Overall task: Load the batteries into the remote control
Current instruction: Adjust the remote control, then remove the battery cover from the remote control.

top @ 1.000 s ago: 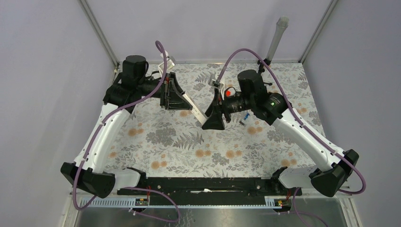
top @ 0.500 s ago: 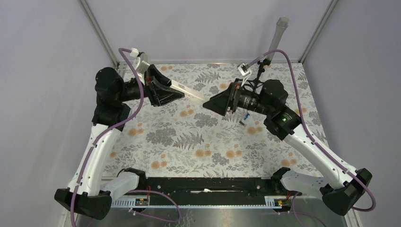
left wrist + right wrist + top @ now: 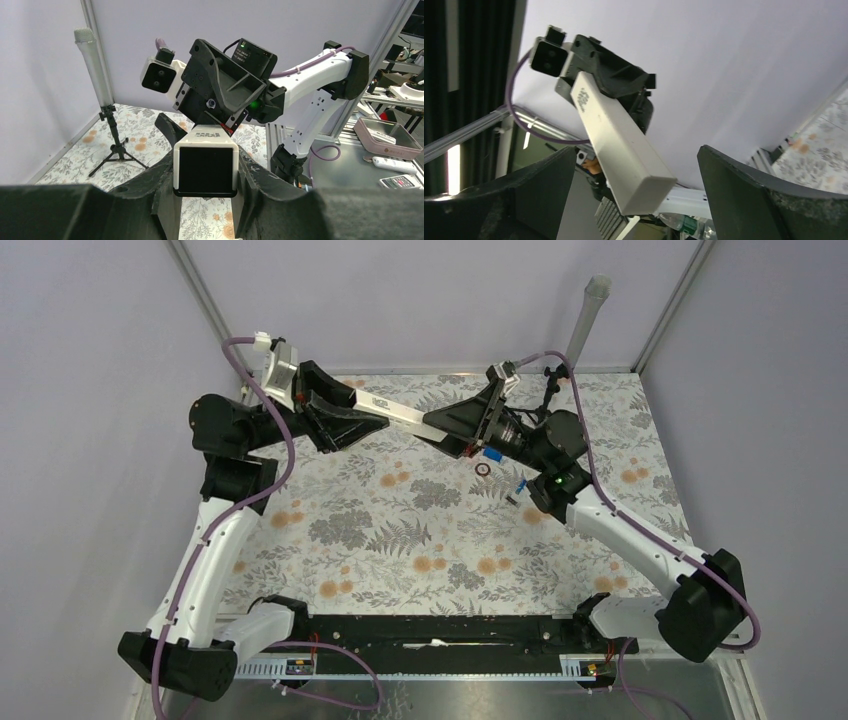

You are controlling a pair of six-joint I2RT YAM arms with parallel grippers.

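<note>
The left fingers (image 3: pixel 372 423) were clamped nearly shut on a white remote control (image 3: pixel 400 415), holding it in the air above the far part of the flowered table (image 3: pixel 400 540). The bar ran straight out past their tips toward the other arm. Seen from the left wrist, the remote control's (image 3: pixel 205 170) dark end sat back between the two black fingers, which pressed against its sides.

The right fingers (image 3: pixel 440 425) were spread as wide as they go, facing the left ones tip to tip. They gripped nothing. In the right wrist view the free white end of the remote control (image 3: pixel 619 135) reached into the space between them, with a clear gap to the finger on either side.

One small blue battery (image 3: pixel 521 485) lay on the table below and behind the right fingers, beside the right arm's forearm and well apart from the remote control. A small dark ring (image 3: pixel 483 469) lay on the table just under the right fingers. A grey microphone on a stand (image 3: pixel 95 60) stood at the table's far edge, beyond the right fingers.
</note>
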